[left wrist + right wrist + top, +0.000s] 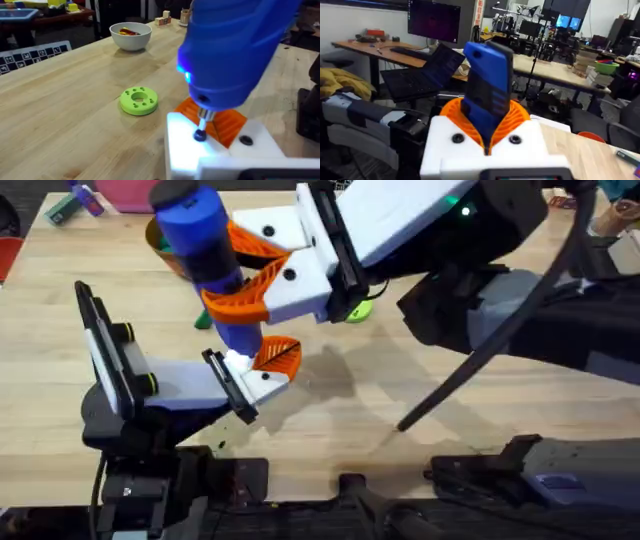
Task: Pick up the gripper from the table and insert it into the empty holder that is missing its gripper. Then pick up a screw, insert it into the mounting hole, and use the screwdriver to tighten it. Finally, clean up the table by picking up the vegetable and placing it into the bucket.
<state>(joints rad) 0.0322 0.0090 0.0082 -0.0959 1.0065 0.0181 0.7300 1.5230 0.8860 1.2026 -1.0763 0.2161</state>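
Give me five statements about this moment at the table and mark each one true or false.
1. The right gripper is shut on the blue screwdriver. True.
2. The screwdriver's tip rests on a screw in the left gripper with orange pads. True.
3. The green ring is hanging on the screwdriver's tip. False: it lies flat on the table, beside the left gripper.
4. The white bowl is tipped on its side. False: it stands upright with something red and yellow inside.
5. A blue light glows on the screwdriver's body. True.
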